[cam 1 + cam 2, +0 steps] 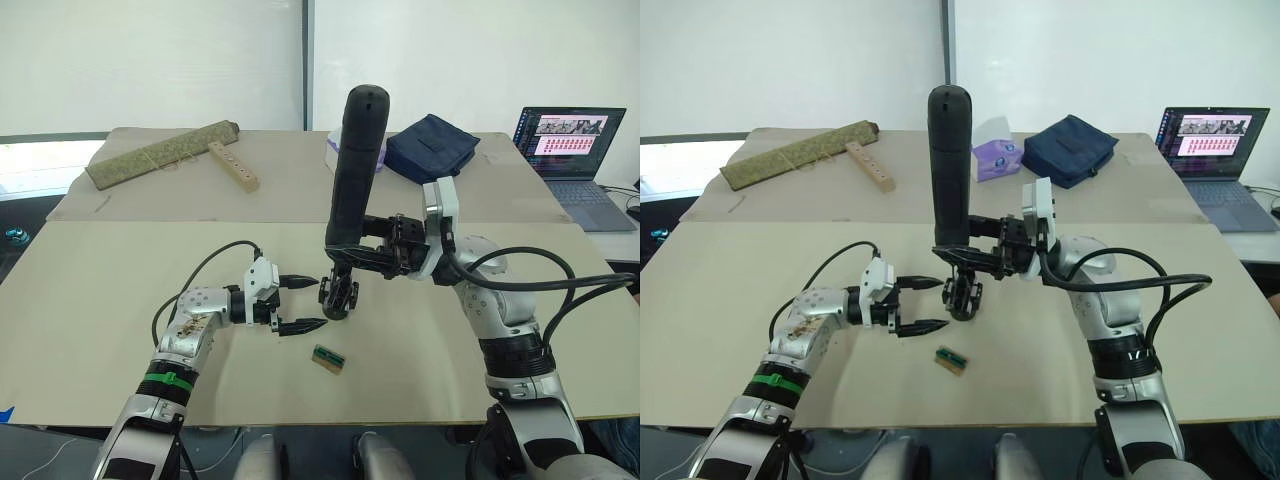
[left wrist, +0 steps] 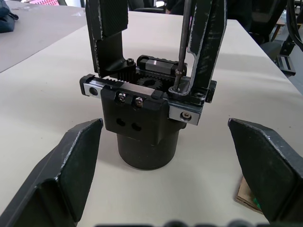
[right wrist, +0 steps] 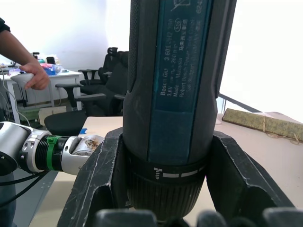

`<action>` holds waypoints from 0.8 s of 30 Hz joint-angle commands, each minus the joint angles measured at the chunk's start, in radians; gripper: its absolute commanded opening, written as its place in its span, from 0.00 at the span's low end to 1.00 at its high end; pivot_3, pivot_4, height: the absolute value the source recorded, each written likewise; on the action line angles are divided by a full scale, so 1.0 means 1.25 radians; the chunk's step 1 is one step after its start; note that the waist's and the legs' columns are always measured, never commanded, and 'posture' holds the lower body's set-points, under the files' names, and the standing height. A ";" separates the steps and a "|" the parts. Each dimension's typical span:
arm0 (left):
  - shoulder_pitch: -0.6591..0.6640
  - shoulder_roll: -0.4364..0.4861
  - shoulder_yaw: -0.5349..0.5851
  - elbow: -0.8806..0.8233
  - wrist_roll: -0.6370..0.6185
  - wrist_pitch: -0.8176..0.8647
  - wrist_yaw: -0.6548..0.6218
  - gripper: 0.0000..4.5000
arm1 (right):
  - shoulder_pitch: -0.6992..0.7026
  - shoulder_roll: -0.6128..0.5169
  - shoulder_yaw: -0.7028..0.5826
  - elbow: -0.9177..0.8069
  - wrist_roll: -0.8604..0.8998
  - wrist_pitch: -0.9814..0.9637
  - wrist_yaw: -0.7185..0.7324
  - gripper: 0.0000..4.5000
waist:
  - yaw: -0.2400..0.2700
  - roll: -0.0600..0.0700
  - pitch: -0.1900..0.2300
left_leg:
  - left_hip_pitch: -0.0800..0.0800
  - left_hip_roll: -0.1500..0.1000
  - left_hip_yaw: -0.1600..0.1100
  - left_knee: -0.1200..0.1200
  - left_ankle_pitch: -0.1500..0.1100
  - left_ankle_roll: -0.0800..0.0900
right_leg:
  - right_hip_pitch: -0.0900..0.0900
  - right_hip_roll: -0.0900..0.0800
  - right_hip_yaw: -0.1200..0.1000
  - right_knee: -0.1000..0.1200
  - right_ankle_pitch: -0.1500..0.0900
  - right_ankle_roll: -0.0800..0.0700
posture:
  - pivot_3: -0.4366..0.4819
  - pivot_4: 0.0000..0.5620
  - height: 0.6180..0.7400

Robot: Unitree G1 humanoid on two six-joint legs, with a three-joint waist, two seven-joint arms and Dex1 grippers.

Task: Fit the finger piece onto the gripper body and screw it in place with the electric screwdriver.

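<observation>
Black and blocky, the gripper body (image 2: 144, 123) is standing on its round base near the middle of the table (image 1: 120, 270), with silver screw heads and toothed racks showing along its top and two black fingers rising from it; I am taking the right-hand one as the finger piece (image 2: 206, 45), already seated. I am holding the electric screwdriver (image 1: 352, 170) upright in my right gripper (image 1: 365, 255), its fingers clamped round the thick matte barrel, and the thin metal bit is coming down onto a screw at the foot of that piece, so I judge I am in the screwing step. My left gripper (image 1: 298, 303) is waiting just to the left of the body with its fingers spread wide on either side of it, holding nothing. Next I am needing to keep the bit square in the screw head and probably close the left fingers on the body to steady it. A small green-and-brown block (image 1: 328, 358) is lying nearer me.
</observation>
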 commanded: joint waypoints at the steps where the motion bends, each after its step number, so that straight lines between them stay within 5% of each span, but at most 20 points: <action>1: 0.001 -0.004 0.001 -0.012 -0.001 -0.011 0.003 1.00 | -0.016 -0.004 -0.016 -0.018 0.021 0.002 0.001 0.43 | 0.000 0.000 0.000 | 0.000 0.000 0.000 0.000 0.000 0.000 | 0.000 0.000 0.000 0.000 0.000 0.000 | 0.48 0.27 1.00; 24: -0.007 -0.010 -0.018 0.040 0.046 -0.013 0.045 1.00 | -0.025 0.010 0.008 0.000 -0.017 -0.005 -0.020 0.43 | 0.000 0.000 0.000 | 0.000 0.000 0.000 0.000 0.000 0.000 | 0.000 0.000 0.000 0.000 0.000 0.000 | 0.48 0.27 1.00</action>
